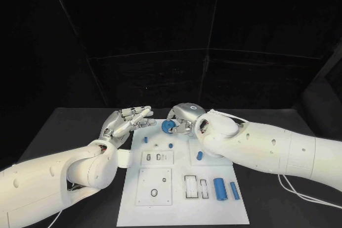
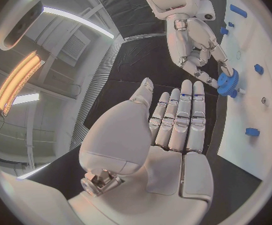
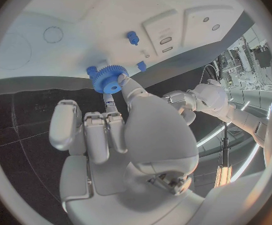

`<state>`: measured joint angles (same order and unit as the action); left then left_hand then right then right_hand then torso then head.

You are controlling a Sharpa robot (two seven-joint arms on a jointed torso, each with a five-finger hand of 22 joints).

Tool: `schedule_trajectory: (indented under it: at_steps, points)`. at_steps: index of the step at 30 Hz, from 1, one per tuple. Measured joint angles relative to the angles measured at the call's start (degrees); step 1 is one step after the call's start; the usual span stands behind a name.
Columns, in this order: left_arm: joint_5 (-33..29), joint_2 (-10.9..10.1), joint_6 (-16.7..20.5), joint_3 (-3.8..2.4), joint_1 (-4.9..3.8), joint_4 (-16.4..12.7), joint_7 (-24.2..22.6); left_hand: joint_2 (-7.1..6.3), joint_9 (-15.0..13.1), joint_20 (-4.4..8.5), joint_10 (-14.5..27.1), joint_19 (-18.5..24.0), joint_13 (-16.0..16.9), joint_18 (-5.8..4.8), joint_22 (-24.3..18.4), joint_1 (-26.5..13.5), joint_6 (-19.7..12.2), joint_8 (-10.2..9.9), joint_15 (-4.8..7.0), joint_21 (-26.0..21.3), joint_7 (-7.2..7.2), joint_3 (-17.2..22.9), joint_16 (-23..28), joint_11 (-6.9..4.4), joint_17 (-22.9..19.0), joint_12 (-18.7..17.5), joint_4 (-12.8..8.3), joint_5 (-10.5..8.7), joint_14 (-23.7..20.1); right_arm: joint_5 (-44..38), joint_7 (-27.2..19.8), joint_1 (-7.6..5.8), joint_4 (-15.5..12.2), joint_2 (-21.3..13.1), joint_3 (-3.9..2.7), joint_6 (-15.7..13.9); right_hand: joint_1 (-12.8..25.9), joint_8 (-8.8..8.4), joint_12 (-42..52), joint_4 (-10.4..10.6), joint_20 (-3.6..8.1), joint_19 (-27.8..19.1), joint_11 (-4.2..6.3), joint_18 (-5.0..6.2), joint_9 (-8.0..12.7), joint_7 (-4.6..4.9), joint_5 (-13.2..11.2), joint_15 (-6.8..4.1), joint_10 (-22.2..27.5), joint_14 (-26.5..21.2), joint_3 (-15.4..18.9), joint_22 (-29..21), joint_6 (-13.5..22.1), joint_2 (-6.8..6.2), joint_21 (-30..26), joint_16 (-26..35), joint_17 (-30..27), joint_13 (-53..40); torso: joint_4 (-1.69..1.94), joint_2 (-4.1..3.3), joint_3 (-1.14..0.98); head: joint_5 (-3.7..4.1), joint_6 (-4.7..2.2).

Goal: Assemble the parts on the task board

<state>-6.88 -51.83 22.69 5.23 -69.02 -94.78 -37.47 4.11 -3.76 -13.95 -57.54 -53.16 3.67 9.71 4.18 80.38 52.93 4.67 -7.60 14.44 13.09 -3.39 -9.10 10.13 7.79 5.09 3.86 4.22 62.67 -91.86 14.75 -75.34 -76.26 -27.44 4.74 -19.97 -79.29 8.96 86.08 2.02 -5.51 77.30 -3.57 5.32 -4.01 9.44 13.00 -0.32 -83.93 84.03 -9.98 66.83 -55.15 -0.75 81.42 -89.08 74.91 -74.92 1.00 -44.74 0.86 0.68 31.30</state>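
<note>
Two long blue pegs (image 1: 219, 188) lie near on the white board (image 1: 178, 208); far off, the right robot hand (image 1: 187, 120) pinches a blue gear (image 1: 169, 126); the left robot hand (image 1: 128, 120) is wide, holding nothing.

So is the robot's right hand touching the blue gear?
Touching. In the right wrist view, the right hand pinches the blue gear between its fingertips, above the task board.

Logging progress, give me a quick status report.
Right hand holds small blue toothed gear over white task board. Left hand open beside it. Nothing blocking.
</note>
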Motion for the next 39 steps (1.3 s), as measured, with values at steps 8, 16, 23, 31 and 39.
schedule_trajectory:
  at_steps: [8,16,23,31,39]
  points:
    - [-0.2,0.1,-0.1,-0.01,-0.13,0.2,-0.1,0.34,0.0,0.16,0.0,-0.2,0.0,0.00,0.0,0.3,0.2,0.0,0.00,0.0,0.21,0.2,0.2,0.00,0.0,0.0,-0.2,0.00,0.0,-0.3,-0.3,1.10,2.6,2.6,0.08,0.9,0.0,-0.27,0.0,-0.1,0.00,0.0,0.00,0.00,0.0,-0.09,0.0,0.00,0.0,0.0,-0.1,0.0,-0.1,0.00,0.0,0.0,0.0,0.0,-0.06,-0.03,-0.12,-0.20,0.40]
    - [-0.3,0.2,-0.1,-0.01,-0.21,0.3,-0.2,0.34,0.0,0.15,-0.2,-0.2,0.0,0.00,0.0,0.3,0.2,0.0,0.21,0.0,0.21,0.5,0.2,0.21,0.0,-0.2,-0.5,0.00,0.2,-0.4,0.6,1.37,4.4,4.0,0.09,1.2,0.1,-0.55,0.0,-0.2,0.00,0.0,0.00,0.00,0.3,-0.21,0.0,0.00,0.0,0.0,-0.5,0.1,-0.1,-0.15,0.0,0.0,0.0,0.0,-0.13,0.05,-0.13,-0.30,0.63]
    - [-0.4,0.3,-0.3,-0.01,-0.32,0.5,-0.1,0.34,0.0,0.15,-0.2,-0.2,0.0,0.00,0.0,0.3,0.2,0.0,0.21,0.0,0.21,0.5,0.2,0.21,0.0,-0.2,-0.5,0.00,0.2,-0.5,1.7,1.37,5.0,4.6,0.04,1.5,1.1,-1.63,-0.8,-0.4,0.00,0.0,-0.01,0.01,0.3,-0.56,-1.1,0.00,0.0,0.0,-0.8,-0.1,-0.4,-1.15,0.0,0.0,0.0,0.0,-0.19,0.13,-0.16,-0.16,0.60]
    - [-0.4,0.5,-0.5,-0.01,-0.40,0.8,0.0,0.34,0.0,0.15,-0.2,-0.2,0.0,0.00,0.0,0.3,0.2,-0.2,0.21,0.0,0.21,0.5,0.2,0.21,0.0,-0.2,-0.5,0.00,0.2,-0.5,2.8,1.33,5.6,5.1,0.00,2.4,2.6,-3.58,-2.1,-0.7,-0.36,-0.3,-0.43,0.00,0.2,0.19,-2.5,0.01,0.0,0.0,-0.7,-0.3,2.3,-2.57,0.0,0.0,0.0,0.0,-0.24,0.14,-0.20,0.02,0.58]
    - [-0.5,0.9,-0.6,-0.01,-0.44,1.4,0.1,0.34,0.0,0.15,-0.2,-0.2,0.0,0.00,0.0,0.3,0.2,-0.2,0.21,0.0,0.21,0.5,0.2,0.21,0.0,-0.2,-0.5,0.00,0.2,-0.6,3.2,1.22,5.8,5.3,-0.09,3.4,3.6,-4.02,-2.3,-0.3,-0.73,-0.3,-0.64,0.00,0.2,0.25,-2.7,0.43,-0.2,0.0,0.0,-0.5,2.7,-3.49,0.0,0.0,0.0,0.0,-0.24,0.13,-0.21,0.13,0.63]
